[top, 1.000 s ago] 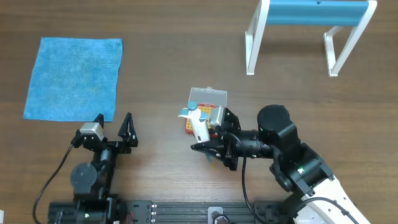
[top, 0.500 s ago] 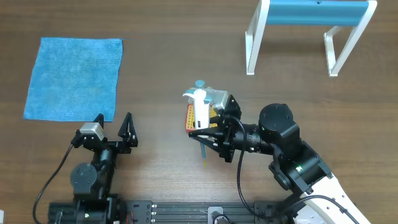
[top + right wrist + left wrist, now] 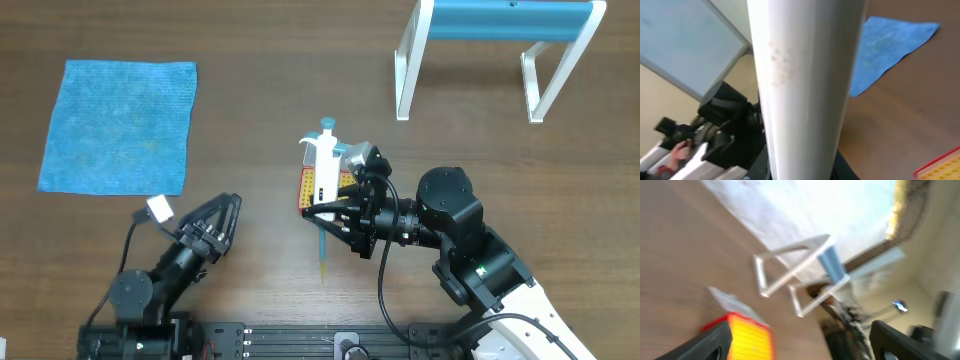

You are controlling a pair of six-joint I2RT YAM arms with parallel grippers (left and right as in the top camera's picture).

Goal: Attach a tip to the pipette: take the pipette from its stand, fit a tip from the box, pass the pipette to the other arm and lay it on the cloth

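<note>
Tabletop (image 3: 260,100): right hand (image 3: 325,213) pinches pipette (image 3: 322,165) near tip box (image 3: 306,190) (yellow inside), left hand (image 3: 228,203) spread.

Two black arms stand on a black slotted rail (image 3: 240,330). The left arm (image 3: 185,250) has a small white camera block (image 3: 158,208) and a thin cable (image 3: 128,245). The right arm (image 3: 445,205) has round joint housings, a white shell (image 3: 520,310) nearest the rail and a green light (image 3: 487,272).

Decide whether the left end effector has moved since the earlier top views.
Yes. The left end effector has swung right, away from the cloth and toward the tip box.
</note>
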